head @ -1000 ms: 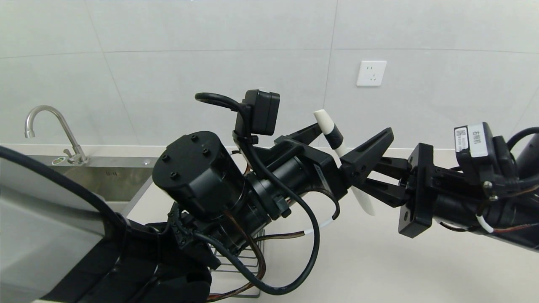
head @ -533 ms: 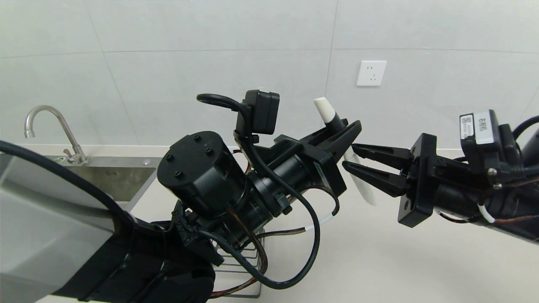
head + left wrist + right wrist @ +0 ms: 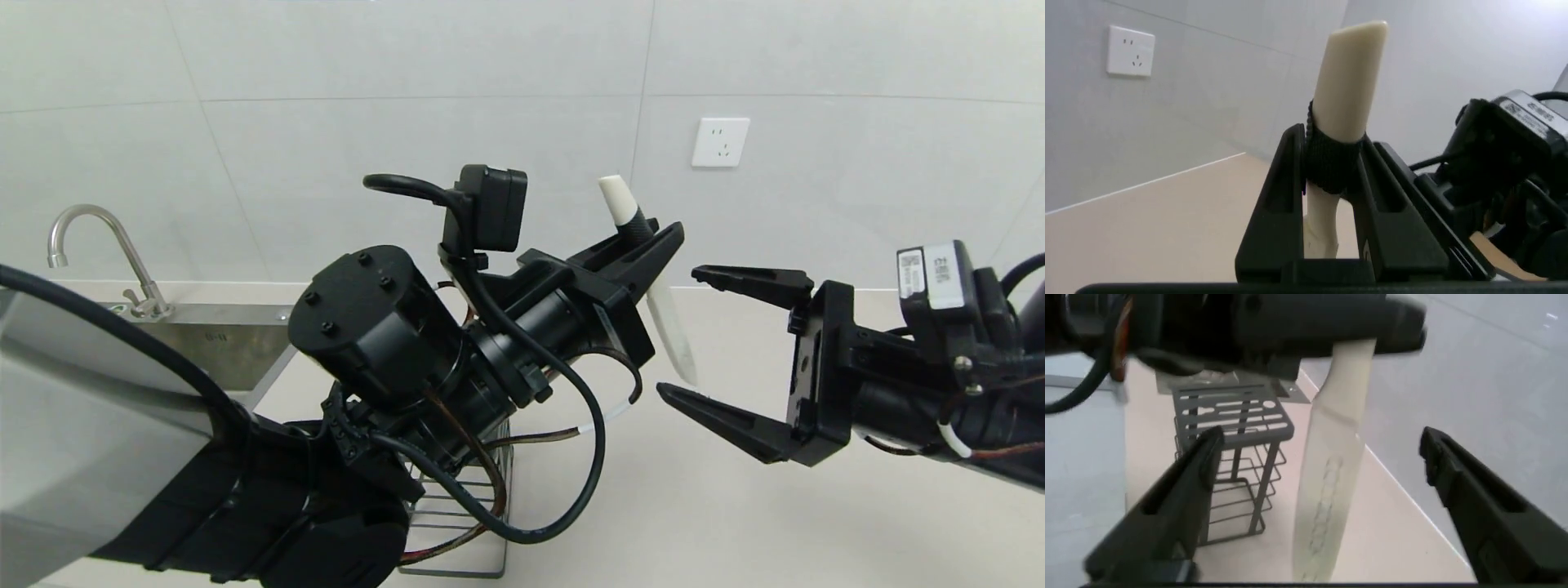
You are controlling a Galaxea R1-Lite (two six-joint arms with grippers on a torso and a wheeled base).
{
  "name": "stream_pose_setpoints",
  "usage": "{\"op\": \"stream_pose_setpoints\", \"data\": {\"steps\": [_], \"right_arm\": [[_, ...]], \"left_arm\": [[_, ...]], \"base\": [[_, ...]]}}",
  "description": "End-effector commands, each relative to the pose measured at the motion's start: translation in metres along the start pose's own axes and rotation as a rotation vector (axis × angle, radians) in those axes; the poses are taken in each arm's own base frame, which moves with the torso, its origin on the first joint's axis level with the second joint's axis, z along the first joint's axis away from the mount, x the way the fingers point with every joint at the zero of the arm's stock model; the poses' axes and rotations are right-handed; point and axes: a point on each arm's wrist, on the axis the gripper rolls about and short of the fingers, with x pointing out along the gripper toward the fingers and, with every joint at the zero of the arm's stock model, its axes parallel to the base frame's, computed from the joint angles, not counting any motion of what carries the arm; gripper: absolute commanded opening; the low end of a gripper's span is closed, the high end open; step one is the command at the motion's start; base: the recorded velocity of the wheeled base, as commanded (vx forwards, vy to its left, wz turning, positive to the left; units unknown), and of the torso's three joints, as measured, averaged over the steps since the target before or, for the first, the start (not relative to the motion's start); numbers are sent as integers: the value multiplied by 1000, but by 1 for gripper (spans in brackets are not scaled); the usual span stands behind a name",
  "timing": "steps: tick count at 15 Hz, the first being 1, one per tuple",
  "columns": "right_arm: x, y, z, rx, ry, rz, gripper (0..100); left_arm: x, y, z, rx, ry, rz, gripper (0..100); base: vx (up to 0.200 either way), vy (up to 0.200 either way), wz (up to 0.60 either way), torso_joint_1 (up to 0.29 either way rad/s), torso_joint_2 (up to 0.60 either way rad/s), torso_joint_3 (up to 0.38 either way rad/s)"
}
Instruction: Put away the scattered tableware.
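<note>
A white knife (image 3: pixel 671 331) with a white handle and a black collar hangs blade down above the counter. My left gripper (image 3: pixel 658 242) is shut on its collar; in the left wrist view the handle (image 3: pixel 1349 77) sticks up between the fingers (image 3: pixel 1290 175). My right gripper (image 3: pixel 684 333) is open wide just right of the blade, one finger (image 3: pixel 751 280) above and one below, not touching it. In the right wrist view the blade (image 3: pixel 1327 478) hangs between my right gripper's (image 3: pixel 1319 453) spread fingers.
A wire cutlery rack (image 3: pixel 457 510) stands on the counter below my left arm, also seen from the right wrist camera (image 3: pixel 1231 416). A steel sink (image 3: pixel 220 347) with a faucet (image 3: pixel 90 237) lies at the far left. A wall socket (image 3: pixel 720 141) is behind.
The left gripper closed on the knife's collar. The right gripper let go of the blade and opened wide. The left arm moved the knife slightly leftward.
</note>
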Motion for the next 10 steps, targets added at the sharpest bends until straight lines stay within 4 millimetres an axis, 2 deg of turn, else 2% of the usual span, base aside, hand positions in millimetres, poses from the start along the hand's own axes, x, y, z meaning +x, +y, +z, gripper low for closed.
{"op": "stream_pose_setpoints", "data": {"steps": [1, 3, 4, 5, 6, 7, 9, 10], "right_arm": [[-29, 13, 1, -2, 12, -25, 100], [-67, 16, 10, -42, 1, -149, 100], [-75, 16, 14, -55, -9, -178, 100], [-102, 21, 22, -101, -26, -286, 100], [-115, 25, 25, -124, -29, -340, 100], [-145, 42, 32, -193, -41, -475, 100], [-175, 75, 36, -292, -50, -632, 100], [-185, 95, 32, -335, -43, -695, 100]], "left_arm": [[-4, 5, 14, 31, -34, 13, 0], [-9, -1, 23, 33, -47, -1, 0], [-11, -2, 24, 33, -46, 0, 0], [-20, -5, 27, 37, -36, 3, 0], [-23, -5, 29, 43, -34, 6, 0], [-30, -4, 31, 59, -23, 17, 0], [-39, -5, 31, 61, -6, 21, 0], [-42, -5, 28, 61, 10, 24, 0]], "base": [[0, 0, 0, 0, 0, 0], [0, 0, 0, 0, 0, 0], [0, 0, 0, 0, 0, 0], [0, 0, 0, 0, 0, 0], [0, 0, 0, 0, 0, 0], [0, 0, 0, 0, 0, 0], [0, 0, 0, 0, 0, 0], [0, 0, 0, 0, 0, 0]]}}
